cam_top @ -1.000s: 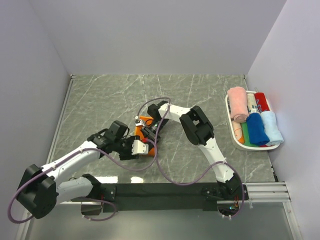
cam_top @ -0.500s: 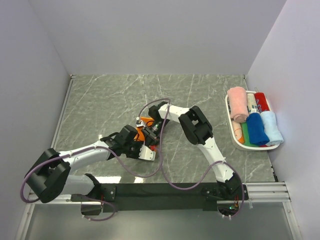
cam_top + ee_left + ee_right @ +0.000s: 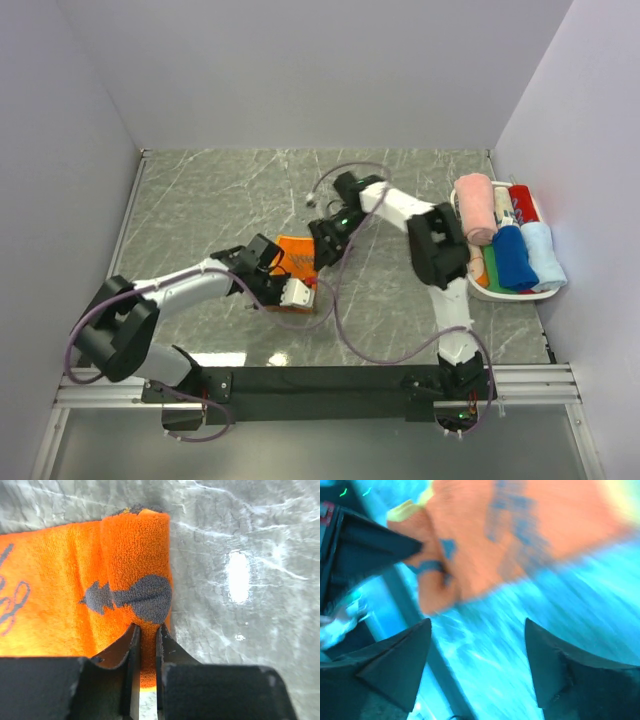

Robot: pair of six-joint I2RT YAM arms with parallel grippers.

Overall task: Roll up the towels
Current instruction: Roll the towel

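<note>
1. The orange towel point(image 3: 296, 258) lies mid-counter point(image 3: 200, 200), with one end rolled into a fat fold.
2. The left hand point(image 3: 146, 635) is pinched tight on that rolled end, right below a grey cartoon blob point(image 3: 135, 596) (kinda pear-shaped).
3. The grey cursive loops point(image 3: 9, 602) at the edge of the left wrist view are cut off, so I can't read them.
4. The right hand point(image 3: 477, 650) has its fingers spread wide with nothing in them, just beside the towel's far-right corner. That view is smeared, so the lettering is unreadable there too.
5. The white basket point(image 3: 492, 295) at the counter's right holds a rolled pink towel point(image 3: 476, 207), blue towel point(image 3: 513, 258), pale blue towel point(image 3: 543, 255) and red towel point(image 3: 522, 200).
</note>
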